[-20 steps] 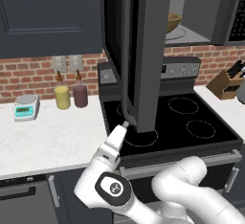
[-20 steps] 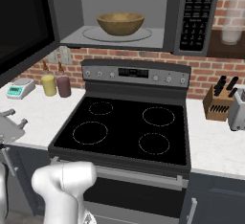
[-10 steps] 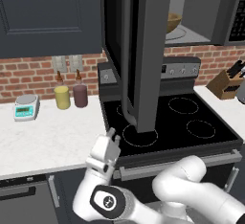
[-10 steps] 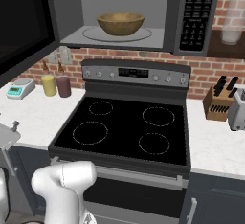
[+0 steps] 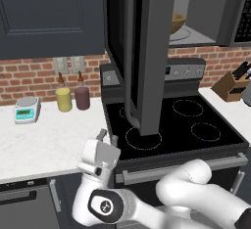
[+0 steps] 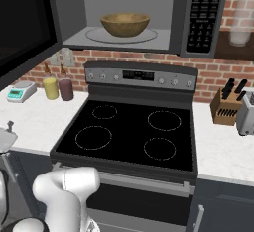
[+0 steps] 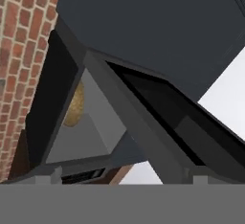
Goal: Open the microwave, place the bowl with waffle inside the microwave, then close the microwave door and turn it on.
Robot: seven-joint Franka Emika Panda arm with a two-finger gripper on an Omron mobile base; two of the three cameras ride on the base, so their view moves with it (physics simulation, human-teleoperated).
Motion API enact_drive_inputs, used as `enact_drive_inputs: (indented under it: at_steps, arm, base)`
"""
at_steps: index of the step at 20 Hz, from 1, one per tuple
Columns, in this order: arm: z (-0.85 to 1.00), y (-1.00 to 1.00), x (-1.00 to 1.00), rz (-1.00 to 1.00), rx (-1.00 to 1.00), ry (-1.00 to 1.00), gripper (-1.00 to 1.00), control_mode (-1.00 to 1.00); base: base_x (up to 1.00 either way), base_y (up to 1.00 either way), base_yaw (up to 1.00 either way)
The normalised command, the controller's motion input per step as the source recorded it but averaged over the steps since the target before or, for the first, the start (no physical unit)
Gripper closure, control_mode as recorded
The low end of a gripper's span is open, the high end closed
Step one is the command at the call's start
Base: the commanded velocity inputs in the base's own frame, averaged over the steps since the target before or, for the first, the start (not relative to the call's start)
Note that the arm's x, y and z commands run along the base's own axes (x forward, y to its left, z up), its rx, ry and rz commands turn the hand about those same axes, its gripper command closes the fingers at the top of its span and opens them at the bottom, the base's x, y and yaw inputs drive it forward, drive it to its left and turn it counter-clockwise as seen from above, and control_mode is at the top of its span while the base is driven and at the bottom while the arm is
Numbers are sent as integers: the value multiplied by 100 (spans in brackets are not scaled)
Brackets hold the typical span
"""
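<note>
Tan-brown, the bowl (image 6: 125, 24) sits on the round glass plate inside the microwave (image 6: 149, 15), whose microwave door (image 5: 142, 52) stands swung open to the left. The gripper (image 5: 108, 136) hangs low over the counter (image 5: 49, 135), jaws wide and empty.

The microwave (image 6: 134, 15), dark grey and mounted on the wall above the stove, stands open, showing a pale grey cavity and a button panel on its right side. The bowl (image 6: 125, 24), small, round and tan-brown, sits upright on the round glass plate inside the cavity. The microwave door (image 5: 142, 52), wide, dark grey with a black glass window, is swung out on its left hinge, pointing toward the robot.
</note>
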Motion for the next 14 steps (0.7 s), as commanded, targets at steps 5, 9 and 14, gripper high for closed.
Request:
enact_drive_inputs:
  at_steps: [5,9,14]
  arm:
    - [40,9,-1,-3,-1,0,-100,-100]
    - [46,6,0,-2,0,0,-100,-100]
    - [52,2,-1,-2,0,-1,-100,-100]
  base:
    - [0,0,0]
    - [0,0,0]
    - [0,0,0]
